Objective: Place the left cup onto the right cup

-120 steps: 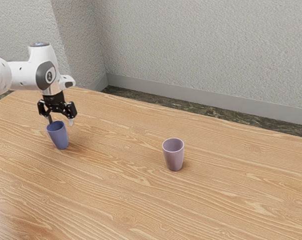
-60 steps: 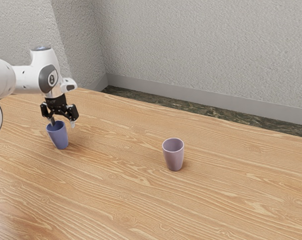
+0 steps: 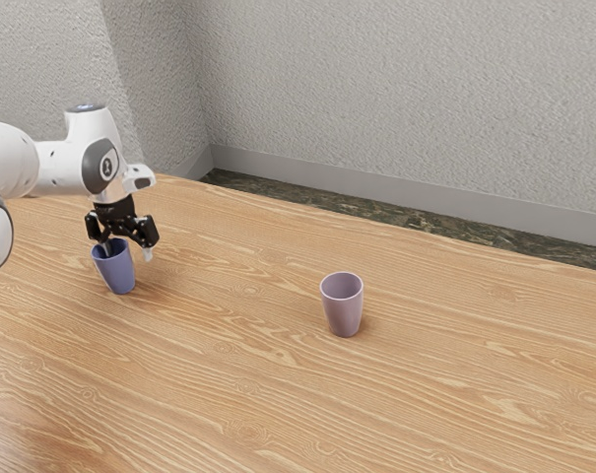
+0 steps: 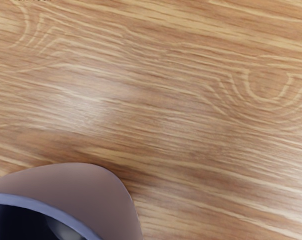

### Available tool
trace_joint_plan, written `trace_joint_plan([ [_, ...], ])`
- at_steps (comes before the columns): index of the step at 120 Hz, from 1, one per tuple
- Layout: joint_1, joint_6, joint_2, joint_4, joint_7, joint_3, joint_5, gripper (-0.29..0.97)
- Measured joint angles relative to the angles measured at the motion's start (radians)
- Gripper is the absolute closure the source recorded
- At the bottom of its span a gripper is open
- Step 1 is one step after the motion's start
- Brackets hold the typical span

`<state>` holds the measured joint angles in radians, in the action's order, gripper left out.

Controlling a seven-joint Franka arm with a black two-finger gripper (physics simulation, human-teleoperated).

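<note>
Exterior view: my fingers (image 3: 143,242) hang spread over the blue cup (image 3: 115,271) at the table's (image 3: 278,394) left, well apart from the purple cup (image 3: 342,304). It is probably light, stiff and slick, so I'd pinch its wall at the rim.

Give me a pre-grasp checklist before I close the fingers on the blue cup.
1. Fingers spread apart: ok.
2. Fingers astride the blue cup wall, one tip apparently inside the mouth and one outside: ok, as far as the exterior view shows.
3. How far the tips reach below the rim: cannot tell.
4. Blue cup upright on the table: ok.
5. Purple cup upright, mouth up: ok.
</note>
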<state>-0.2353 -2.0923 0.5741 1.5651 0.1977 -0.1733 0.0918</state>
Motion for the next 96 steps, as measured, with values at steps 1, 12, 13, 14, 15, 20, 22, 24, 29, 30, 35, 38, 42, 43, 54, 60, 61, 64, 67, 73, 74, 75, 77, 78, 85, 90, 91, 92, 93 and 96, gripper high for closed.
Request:
trace_joint_plan([
  [1, 0.000, 0.000, 0.000, 0.000, 0.000, 0.000, 0.000, 0.03],
  [12, -0.003, -0.004, 0.000, 0.000, 0.004, 0.000, 0.000, 0.23],
  [13, -0.003, -0.004, 0.000, 0.000, 0.004, 0.000, 0.000, 0.25],
  [14, -0.003, -0.005, 0.000, 0.000, 0.005, 0.000, 0.000, 0.27],
  [15, -0.003, -0.005, 0.000, 0.000, 0.005, 0.000, 0.001, 0.29],
  [20, -0.004, -0.006, 0.000, 0.000, 0.007, 0.000, 0.002, 0.39],
  [22, -0.004, -0.006, 0.000, 0.000, 0.007, 0.000, 0.002, 0.42],
  [24, -0.004, -0.007, 0.000, 0.000, 0.008, 0.000, 0.003, 0.46],
  [29, -0.004, -0.007, 0.000, 0.000, 0.009, 0.000, 0.005, 0.53],
  [30, -0.004, -0.008, -0.001, 0.000, 0.010, 0.000, 0.005, 0.54],
  [35, -0.004, -0.008, -0.001, 0.000, 0.011, 0.000, 0.006, 0.59],
  [38, -0.004, -0.008, -0.001, 0.000, 0.012, 0.000, 0.006, 0.62],
  [42, -0.004, -0.009, -0.001, 0.000, 0.013, 0.000, 0.006, 0.65],
  [43, -0.004, -0.009, -0.001, 0.000, 0.013, -0.001, 0.006, 0.66],
  [54, -0.004, -0.010, -0.001, 0.000, 0.015, -0.001, 0.003, 0.71],
  [60, -0.004, -0.010, -0.001, 0.000, 0.016, -0.001, 0.002, 0.73],
  [61, -0.004, -0.010, -0.001, 0.000, 0.016, -0.001, 0.002, 0.73],
  [64, -0.004, -0.010, -0.001, 0.000, 0.016, -0.001, 0.001, 0.74],
  [67, -0.004, -0.010, -0.001, 0.000, 0.016, -0.001, 0.001, 0.75],
  [73, -0.004, -0.011, -0.002, 0.000, 0.017, -0.002, 0.000, 0.76],
  [74, -0.004, -0.011, -0.002, 0.000, 0.017, -0.002, 0.000, 0.76],
  [75, -0.004, -0.011, -0.002, 0.000, 0.017, -0.002, 0.000, 0.76],
  [77, -0.004, -0.011, -0.002, 0.000, 0.017, -0.002, 0.000, 0.76],
  [78, -0.004, -0.011, -0.002, 0.000, 0.017, -0.002, 0.000, 0.76],
  [85, -0.004, -0.011, -0.003, 0.000, 0.017, -0.002, -0.001, 0.77],
  [90, -0.004, -0.011, -0.004, 0.000, 0.016, -0.002, -0.002, 0.77],
  [91, -0.004, -0.011, -0.004, 0.000, 0.016, -0.002, -0.002, 0.77],
  [92, -0.004, -0.011, -0.004, 0.000, 0.016, -0.002, -0.002, 0.77],
  [93, -0.004, -0.011, -0.005, 0.000, 0.016, -0.002, -0.002, 0.77],
  [96, -0.004, -0.011, -0.006, 0.000, 0.016, -0.002, -0.003, 0.77],
])
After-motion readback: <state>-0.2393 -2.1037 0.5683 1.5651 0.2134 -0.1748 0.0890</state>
